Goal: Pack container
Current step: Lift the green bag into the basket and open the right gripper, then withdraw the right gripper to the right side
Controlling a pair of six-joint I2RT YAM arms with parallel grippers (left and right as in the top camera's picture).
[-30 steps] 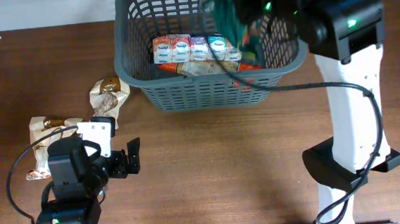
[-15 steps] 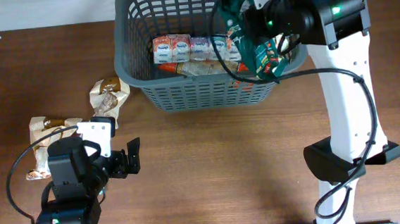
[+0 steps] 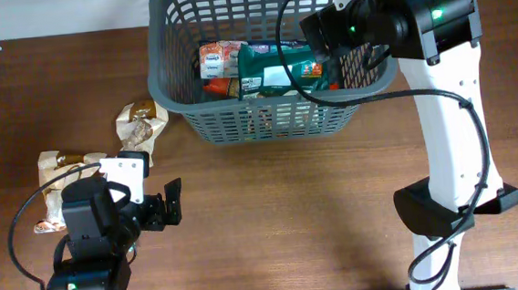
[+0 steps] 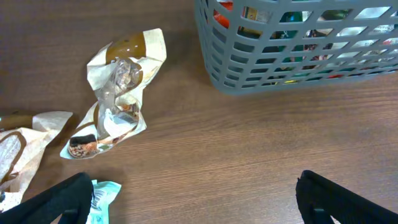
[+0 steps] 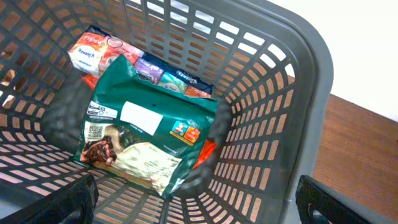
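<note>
Grey plastic, slotted on every side, the basket (image 3: 167, 78) sits at the far middle of the wooden table (image 3: 274, 226) in the overhead view. A green bag (image 3: 276, 66) lies flat inside it, and the right gripper (image 3: 320, 33) hangs well above the bag's right end. The left gripper (image 3: 170, 206) hangs in the air at the near left with its jaws apart and nothing between them. Two crumpled wrappers (image 3: 139, 126) lie near it.

The left wrist view shows the basket's near corner and two wrappers on bare wood beside it, with both dark fingers wide at the lower edge.

In the right wrist view the fingers stand wide apart, clear of the bag, which leans across a row of small cartons (image 5: 99, 53); it lies clear of the right wall.

The release looks finished, so the arm should rise straight up with its jaws spread, clear of the rim and lattice.

Half a second ago the bag hung upright in that gripper at the right rim. It has since dropped and covers most of the cartons.
</note>
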